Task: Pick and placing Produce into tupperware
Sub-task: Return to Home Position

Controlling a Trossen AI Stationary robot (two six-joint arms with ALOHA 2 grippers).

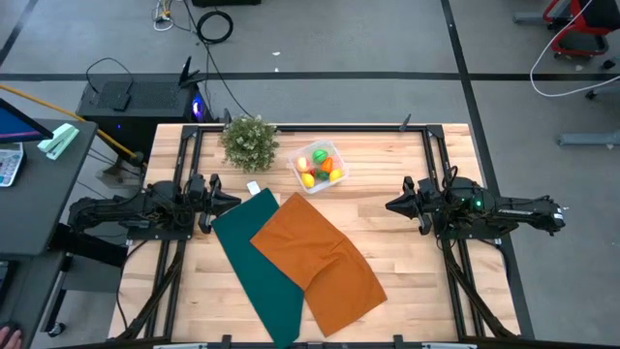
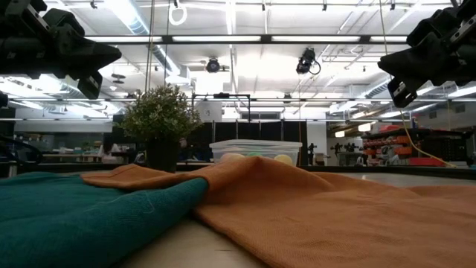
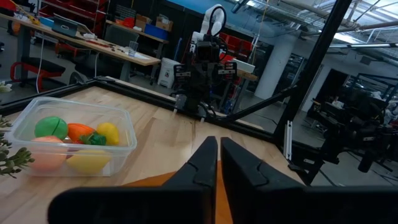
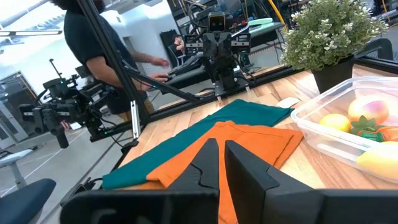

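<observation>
The clear tupperware (image 1: 318,166) stands at the far middle of the table, with several toy produce pieces (image 1: 320,167) inside: green, orange, yellow and peach. It also shows in the left wrist view (image 3: 71,142) and the right wrist view (image 4: 348,127). My left gripper (image 1: 235,201) is shut and empty at the table's left, above the green cloth's far end. My right gripper (image 1: 390,206) is shut and empty at the table's right. Both hover above the table.
An orange cloth (image 1: 320,254) lies over a green cloth (image 1: 257,262) in the table's middle and near part. A potted plant (image 1: 249,142) stands left of the tupperware. A small white object (image 1: 254,188) lies by the green cloth. A person (image 4: 93,43) stands off the table's left.
</observation>
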